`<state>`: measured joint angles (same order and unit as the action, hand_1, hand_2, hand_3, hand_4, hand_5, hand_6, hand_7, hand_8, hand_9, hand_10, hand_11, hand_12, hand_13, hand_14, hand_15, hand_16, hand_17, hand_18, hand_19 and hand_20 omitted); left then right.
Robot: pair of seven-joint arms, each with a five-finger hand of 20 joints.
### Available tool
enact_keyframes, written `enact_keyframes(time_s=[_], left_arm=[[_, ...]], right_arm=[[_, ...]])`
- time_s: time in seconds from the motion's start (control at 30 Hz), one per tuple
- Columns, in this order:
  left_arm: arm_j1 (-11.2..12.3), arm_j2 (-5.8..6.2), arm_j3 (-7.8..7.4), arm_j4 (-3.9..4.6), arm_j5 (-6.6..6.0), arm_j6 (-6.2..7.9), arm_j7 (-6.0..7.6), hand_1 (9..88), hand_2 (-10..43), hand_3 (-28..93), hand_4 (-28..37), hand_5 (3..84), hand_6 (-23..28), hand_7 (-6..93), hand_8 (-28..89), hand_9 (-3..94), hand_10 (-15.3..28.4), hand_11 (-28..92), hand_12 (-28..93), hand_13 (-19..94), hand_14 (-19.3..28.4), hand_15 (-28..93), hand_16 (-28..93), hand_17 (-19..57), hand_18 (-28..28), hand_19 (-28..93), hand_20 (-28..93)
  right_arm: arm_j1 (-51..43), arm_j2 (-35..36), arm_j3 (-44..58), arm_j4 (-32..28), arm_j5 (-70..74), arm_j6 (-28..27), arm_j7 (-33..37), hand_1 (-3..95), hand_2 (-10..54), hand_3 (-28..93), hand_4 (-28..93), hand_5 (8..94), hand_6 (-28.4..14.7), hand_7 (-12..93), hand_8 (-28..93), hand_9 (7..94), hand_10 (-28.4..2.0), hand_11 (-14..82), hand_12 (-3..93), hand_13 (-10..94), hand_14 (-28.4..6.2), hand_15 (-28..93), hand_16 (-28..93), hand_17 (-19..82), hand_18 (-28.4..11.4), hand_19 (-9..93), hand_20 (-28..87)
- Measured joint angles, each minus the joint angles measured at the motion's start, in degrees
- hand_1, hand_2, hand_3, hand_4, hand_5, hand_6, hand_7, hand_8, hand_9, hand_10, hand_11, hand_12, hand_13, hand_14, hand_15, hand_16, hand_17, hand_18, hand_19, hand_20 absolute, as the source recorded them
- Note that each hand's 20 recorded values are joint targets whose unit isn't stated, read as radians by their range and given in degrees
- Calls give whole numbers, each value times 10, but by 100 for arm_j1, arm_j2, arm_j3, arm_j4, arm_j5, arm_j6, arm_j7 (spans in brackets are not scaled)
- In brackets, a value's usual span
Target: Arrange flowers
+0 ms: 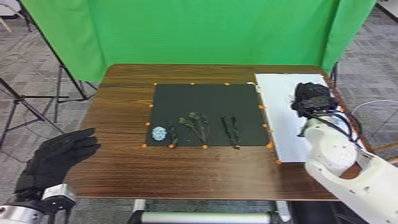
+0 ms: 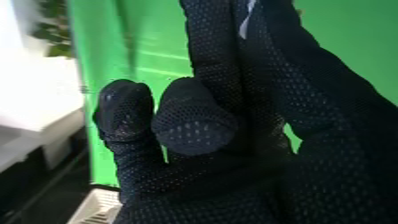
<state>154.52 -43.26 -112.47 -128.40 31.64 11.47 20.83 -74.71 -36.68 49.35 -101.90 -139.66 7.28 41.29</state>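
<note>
- As the right arm seems to be the working one, the coming reach is likely turning on the dark stems [image 1: 230, 131]: in the head view they are lying on the mat [image 1: 178, 97], leftward of the right hand [image 1: 313, 98] and closer to the table's near edge.
- Their long axis is running from the near edge toward the far edge, roughly level with the mat's right side, so a grasp across them is probably needing a turn of the wrist.
- The right hand is moving above the white sheet [image 1: 286, 130], near the table's right edge; I cannot tell whether it is clamped on anything.
- The sprig [image 1: 197, 125] is lying just left of the dark stems, fanning toward the far edge; a low sweep is risking a snag there.
- The thin stem [image 1: 172, 136] and the blue bloom [image 1: 158, 133] are lying near the mat's near left corner, closer to the left hand [image 1: 55, 160].
- That left hand is waiting beside the table's left edge, fingers extended and gripping nothing.
- In the right wrist view, the green cloth [image 2: 142, 55] is hanging behind the right hand, whose hold is remaining unclear; leaves [image 2: 53, 30] are showing beside the cloth, their place uncertain.
</note>
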Motion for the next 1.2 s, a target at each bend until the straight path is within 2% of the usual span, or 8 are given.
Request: enact_keyframes(time_s=[0.33, 0.57, 0.7, 0.9, 1.03, 1.2], left_arm=[[48, 1, -127, -16, 15, -14, -62, 274, 38, 831, -159, 457, 131, 194, -105, 404, 226, 365, 108, 272, 284, 637, -141, -88, 226, 587, 106], [-28, 15, -106, -3, 48, -53, -129, 273, 38, 831, -159, 457, 131, 194, -105, 404, 226, 364, 108, 271, 284, 637, -140, -88, 226, 587, 107], [-257, 18, 14, 50, 103, -121, -247, 274, 37, 831, -159, 458, 131, 193, -105, 404, 225, 363, 108, 272, 284, 637, -140, -89, 227, 587, 107], [-771, 17, 202, 181, 199, -298, -503, 273, 37, 831, -158, 457, 131, 193, -104, 404, 226, 364, 109, 272, 284, 637, -140, -89, 227, 587, 107], [-1041, 27, 304, 234, 228, -354, -538, 274, 37, 831, -159, 458, 131, 193, -105, 404, 226, 364, 109, 272, 284, 637, -140, -89, 227, 587, 107], [-1243, 78, 390, 282, 237, -391, -543, 275, 37, 831, -158, 458, 131, 193, -105, 404, 226, 364, 109, 272, 284, 637, -140, -89, 227, 587, 107]], right_arm=[[1430, -631, -1526, -159, 1, 22, -625, 521, -50, 716, -283, 814, 29, 186, 15, 862, -77, 121, 227, 830, -18, 775, 226, 519, -189, 932, 312], [2128, -1671, -2128, 378, -354, -17, -1248, 518, -49, 720, -283, 814, 31, 187, 15, 860, -75, 122, 227, 827, -18, 778, 228, 512, -189, 932, 314], [2186, -2373, -2140, 801, -652, -173, -1338, 516, -50, 723, -283, 812, 32, 186, 14, 860, -75, 121, 227, 826, -18, 779, 228, 509, -190, 932, 312], [2025, -3284, -2027, 1258, -646, -599, -1313, 512, -50, 728, -283, 813, 33, 186, 11, 859, -75, 122, 226, 823, -19, 778, 229, 506, -191, 932, 311], [1835, -3711, -1968, 1401, -647, -747, -1301, 511, -50, 728, -283, 812, 34, 187, 9, 858, -75, 123, 225, 822, -19, 778, 229, 505, -191, 932, 309], [1683, -4013, -1963, 1502, -647, -870, -1240, 505, -50, 727, -283, 812, 35, 187, 6, 858, -75, 126, 224, 821, -20, 778, 228, 502, -193, 932, 308]])
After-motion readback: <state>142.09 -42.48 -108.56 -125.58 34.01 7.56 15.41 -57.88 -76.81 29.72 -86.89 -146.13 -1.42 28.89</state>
